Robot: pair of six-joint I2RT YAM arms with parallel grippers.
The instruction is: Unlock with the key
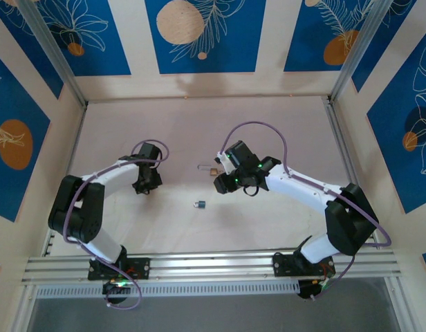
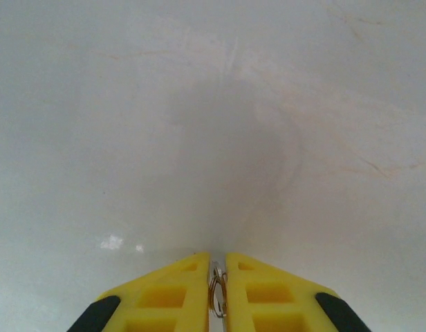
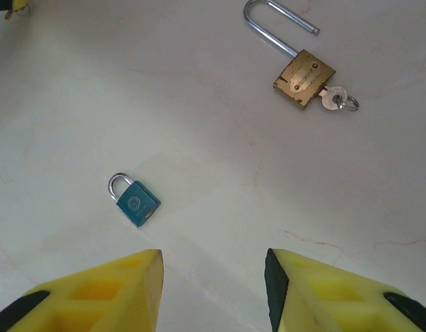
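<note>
Left gripper (image 2: 218, 260) sits left of centre, pointing down at the white table (image 2: 130, 104). Its yellow fingers (image 2: 171, 294) are almost together, pinching the key (image 2: 217, 294). Only the ring and a sliver of silver metal show in the gap, and the head is hidden. Right gripper (image 3: 213, 261) hangs right of centre over the table, fingers apart with nothing between them. Small blue padlock (image 3: 137, 202) lies flat near the middle of the table, nearer than both grippers and between them, silver shackle pointing far-left, well apart from the key. Brass padlock (image 3: 304, 77) lies further away, just beside the right gripper in the top view. Its shackle is lifted with one end free, and a plain silver key (image 3: 332, 97) with a ring is stuck in its bottom.
</note>
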